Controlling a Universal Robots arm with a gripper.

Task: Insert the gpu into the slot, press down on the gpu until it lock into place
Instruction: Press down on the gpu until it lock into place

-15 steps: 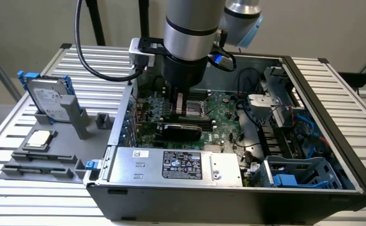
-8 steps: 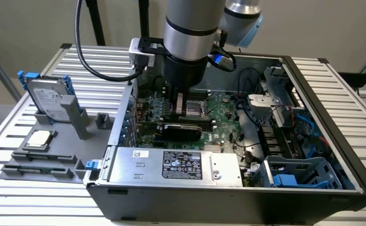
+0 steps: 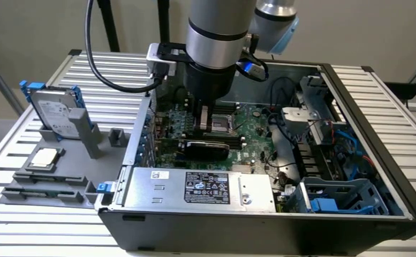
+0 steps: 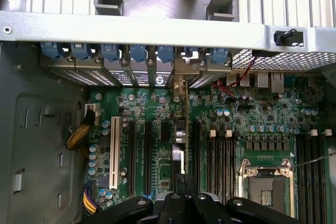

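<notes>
Open case with the arm at work on the gpu. A slatted grey counter (image 3: 43,235) spans the exterior frame and carries an open black case (image 3: 265,233), which lies on its side across the centre and right. A grey arm (image 3: 218,32) enters at top centre and reaches straight down into the case. At lower centre, along the near wall of the case, lies a grey labelled power supply (image 3: 158,184). Behind it a green board (image 3: 254,120) (image 4: 262,108) covers the case floor. A blue drive cage (image 3: 336,198) sits at the lower right. At the left of the frame, outside the case, a silver drive (image 3: 51,110) with blue rails stands upright in a grey holder (image 3: 93,140). The gpu (image 3: 204,148) (image 4: 181,124), black with a green edge, stands on edge on the board at the centre of the frame, directly under the arm and just behind the power supply. The slot beneath it is hidden by the card. The gripper (image 3: 206,134) (image 4: 185,179) is down near the card's top edge, and its black fingers (image 4: 180,192) are pressed together with nothing pinched between them. In the wrist view the card appears edge-on among parallel black slots. It runs from the fingertips to a row of blue clips (image 4: 137,52) on the case wall, with a white slot (image 4: 113,153) to one side and a silver socket (image 4: 268,182) to the other. A small processor (image 3: 45,157) lies flat at the lower left.
</notes>
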